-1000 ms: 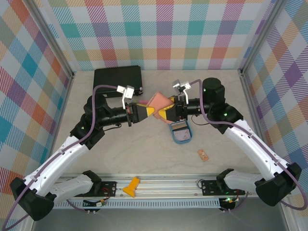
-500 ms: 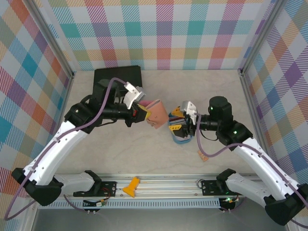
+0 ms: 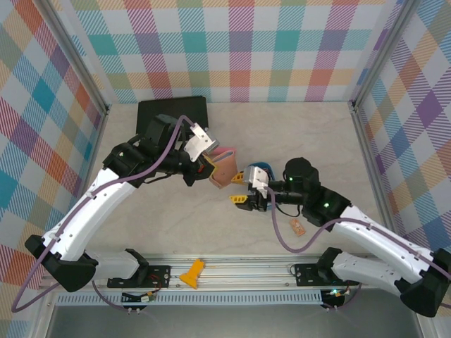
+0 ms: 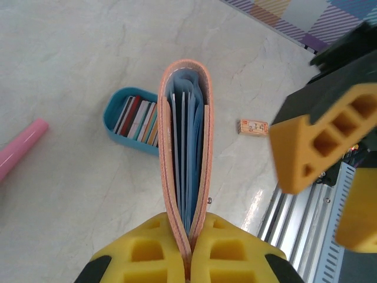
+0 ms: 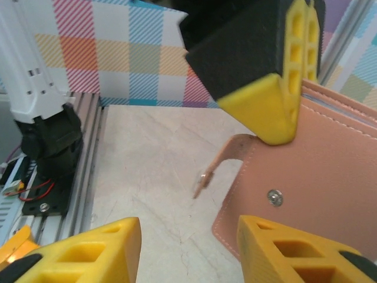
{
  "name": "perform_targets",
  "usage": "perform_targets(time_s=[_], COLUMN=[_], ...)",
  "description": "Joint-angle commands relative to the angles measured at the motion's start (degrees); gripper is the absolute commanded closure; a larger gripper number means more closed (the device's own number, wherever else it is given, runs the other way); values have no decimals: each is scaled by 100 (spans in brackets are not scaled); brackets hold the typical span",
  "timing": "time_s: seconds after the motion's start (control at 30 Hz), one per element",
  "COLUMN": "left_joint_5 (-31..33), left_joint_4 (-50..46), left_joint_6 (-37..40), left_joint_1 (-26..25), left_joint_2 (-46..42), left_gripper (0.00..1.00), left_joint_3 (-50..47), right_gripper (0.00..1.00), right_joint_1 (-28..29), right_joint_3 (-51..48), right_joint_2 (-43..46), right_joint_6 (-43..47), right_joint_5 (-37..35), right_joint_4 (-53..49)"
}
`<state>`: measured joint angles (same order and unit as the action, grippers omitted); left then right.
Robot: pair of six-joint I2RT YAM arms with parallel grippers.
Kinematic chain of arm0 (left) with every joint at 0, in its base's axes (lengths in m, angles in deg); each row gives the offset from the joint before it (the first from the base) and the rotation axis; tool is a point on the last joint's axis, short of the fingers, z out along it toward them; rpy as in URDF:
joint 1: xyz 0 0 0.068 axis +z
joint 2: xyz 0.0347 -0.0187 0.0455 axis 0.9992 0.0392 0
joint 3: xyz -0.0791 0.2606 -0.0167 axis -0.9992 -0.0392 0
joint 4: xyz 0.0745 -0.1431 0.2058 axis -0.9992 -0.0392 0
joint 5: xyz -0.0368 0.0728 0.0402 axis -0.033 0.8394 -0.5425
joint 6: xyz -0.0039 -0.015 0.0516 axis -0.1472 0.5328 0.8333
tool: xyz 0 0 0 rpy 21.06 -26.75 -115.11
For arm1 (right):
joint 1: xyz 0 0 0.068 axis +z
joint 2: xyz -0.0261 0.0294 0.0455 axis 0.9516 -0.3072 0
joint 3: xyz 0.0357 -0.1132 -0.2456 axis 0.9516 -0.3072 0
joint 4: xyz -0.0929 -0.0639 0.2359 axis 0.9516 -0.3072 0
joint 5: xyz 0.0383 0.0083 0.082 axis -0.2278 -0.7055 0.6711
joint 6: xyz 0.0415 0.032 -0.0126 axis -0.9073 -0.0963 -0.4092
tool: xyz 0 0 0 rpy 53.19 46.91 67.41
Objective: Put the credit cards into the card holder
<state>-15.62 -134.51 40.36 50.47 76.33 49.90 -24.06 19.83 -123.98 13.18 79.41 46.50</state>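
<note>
Over table [image 4: 70, 53]: 1 card holder [image 4: 185, 147] pinched by left claw [image 4: 189, 247] | right claw [image 5: 188, 242] parted, empty | 1 tray [image 4: 115, 118] of cards [image 4: 138, 118]

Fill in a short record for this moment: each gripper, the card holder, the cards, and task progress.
left gripper: shut on the card holder, holding it above the table
right gripper: open, close beside the card holder, holding nothing
card holder: folded nearly shut, fold pointing away from the left gripper, grey-blue pockets visible inside
credit cards: standing on edge in the blue tray
progress: no card picked up at this moment
</note>
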Motion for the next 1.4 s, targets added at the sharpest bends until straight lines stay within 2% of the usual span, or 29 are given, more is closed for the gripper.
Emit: perform_targets(time_s=[0.0,0.6,0.7,0.83,0.9,1.37], left_joint_5=[-91,-239,-258,-253,-211,-452], left_joint_4=[-31,114,140,114,100,52], left_joint_6=[17,-142,-172,-170,-148,94], left_joint_1=[-96,-122,-130,-131,-126,-131], left_joint_2=[42,33,26,8,-13,-117], left_gripper=[100,100,100,100,100,100], left_joint_3=[194,107,107,109,89,47], right_gripper=[55,67,76,95,100,100], right_joint_1=[96,486,502,499,499,477], right_joint_3=[81,335,311,232,197,-5], right_joint_2=[-214,-690,-701,-627,-558,-361], right_joint_6=[-534,-910,-1006,-984,-916,-749], right_joint_5=[-173,-633,-795,-1039,-1140,-1940], right_joint_4=[573,729,816,780,706,448])
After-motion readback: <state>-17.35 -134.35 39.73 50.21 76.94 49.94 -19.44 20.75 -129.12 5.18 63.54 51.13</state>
